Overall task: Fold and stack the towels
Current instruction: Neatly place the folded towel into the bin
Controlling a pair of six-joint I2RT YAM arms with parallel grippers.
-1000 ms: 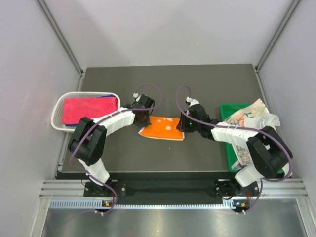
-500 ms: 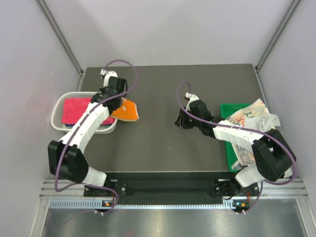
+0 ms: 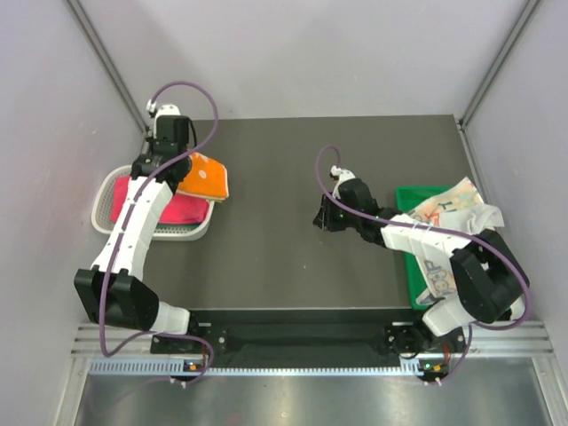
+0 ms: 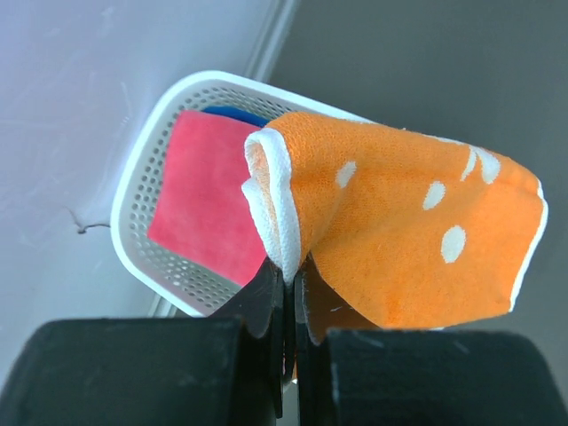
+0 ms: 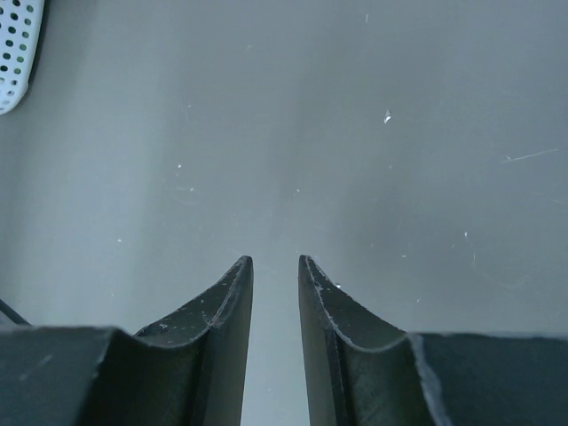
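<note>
Left hand (image 4: 288, 277) clamping tight on folded orange dotted towel (image 4: 399, 235), holding it up by white basket (image 3: 105, 191) at counter (image 3: 293, 275) left edge. Likely for stacking on pink towel (image 4: 209, 209) inside. Right hand (image 5: 275, 266) hanging over counter middle, fingers slightly apart, gripping nothing.

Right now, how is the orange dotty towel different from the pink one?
The orange towel has white dots; the pink towel is plain. The orange towel hangs in the air, pinched by the left gripper; the pink towel lies in the white basket. The orange towel droops in a bunched fold; the pink towel lies flat. Both are small soft cloths.
</note>
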